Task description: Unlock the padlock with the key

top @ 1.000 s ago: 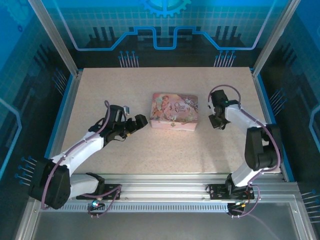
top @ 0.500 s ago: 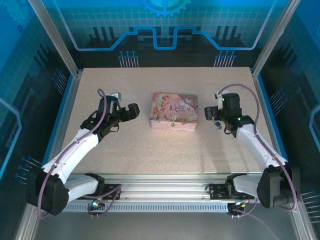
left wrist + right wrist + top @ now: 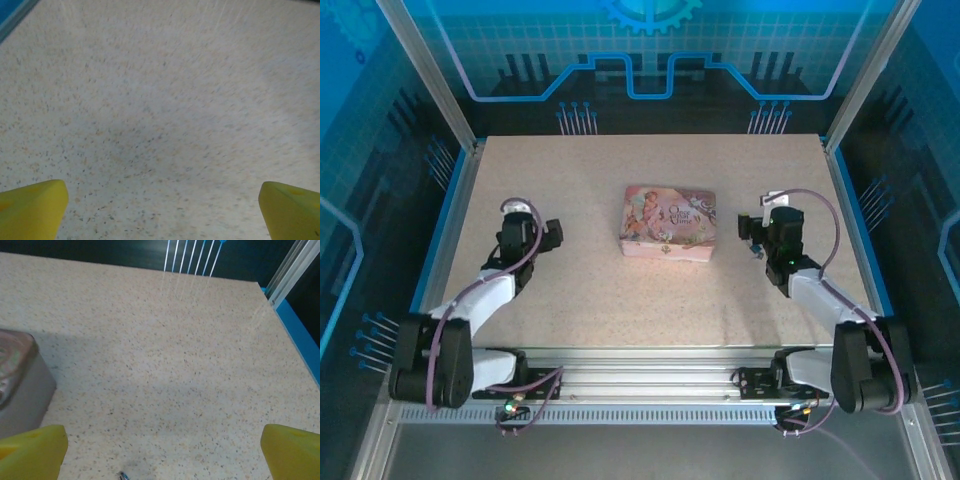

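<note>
Right wrist view finds right pincer (image 3: pixel 162 450) wide, like left pincer (image 3: pixel 162 210), pink tin (image 3: pixel 20 385) leftward and perhaps the key (image 3: pixel 122 475) near its tips, so backing further away from that seems next.

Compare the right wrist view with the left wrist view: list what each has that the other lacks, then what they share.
Right wrist view: a corner of the pink tin at the left edge, a tiny metallic bit at the bottom, too small to identify, a metal post and thin rods beyond the far edge. Left wrist view: nothing the right one lacks. Both: the speckled table, a blue border strip, and yellow fingertips set wide apart, the right hand and left hand open and empty.
</note>
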### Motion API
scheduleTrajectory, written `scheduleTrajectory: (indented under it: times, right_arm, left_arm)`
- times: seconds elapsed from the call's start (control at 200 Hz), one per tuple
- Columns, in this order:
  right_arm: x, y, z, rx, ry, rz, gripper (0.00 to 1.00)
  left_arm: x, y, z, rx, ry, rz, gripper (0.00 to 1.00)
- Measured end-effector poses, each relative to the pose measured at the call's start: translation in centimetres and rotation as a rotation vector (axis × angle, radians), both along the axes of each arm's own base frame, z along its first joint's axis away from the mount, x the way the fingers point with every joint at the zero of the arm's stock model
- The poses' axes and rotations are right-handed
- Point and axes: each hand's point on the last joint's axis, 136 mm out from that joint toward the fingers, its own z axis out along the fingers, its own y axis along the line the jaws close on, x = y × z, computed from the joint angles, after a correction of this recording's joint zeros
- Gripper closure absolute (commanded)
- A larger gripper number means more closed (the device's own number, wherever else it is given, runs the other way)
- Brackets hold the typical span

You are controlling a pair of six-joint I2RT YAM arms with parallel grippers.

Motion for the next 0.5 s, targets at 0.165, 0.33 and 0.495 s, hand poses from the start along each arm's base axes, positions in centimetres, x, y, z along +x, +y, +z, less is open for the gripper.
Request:
scheduleTrajectory:
  times: [0.165, 0.33, 0.495]
  right_arm:
    - [0.3, 0.4, -1.4, 0.03, 0.012, 0.04, 0.0]
    - [1.3, 1.0, -2.4, 0.054, 0.0, 0.078, 0.0]
    - [0.2, 1.6, -4.7, 0.076, -0.027, 0.115, 0.0]
  left_arm:
    - [0.3, 0.5, -2.9, 0.028, 0.006, -0.005, 0.01]
    - [2.3, 0.2, -0.4, 0.056, -0.164, -0.038, 0.01]
    - [1.1, -0.2, -4.1, 0.07, -0.141, -0.086, 0.01]
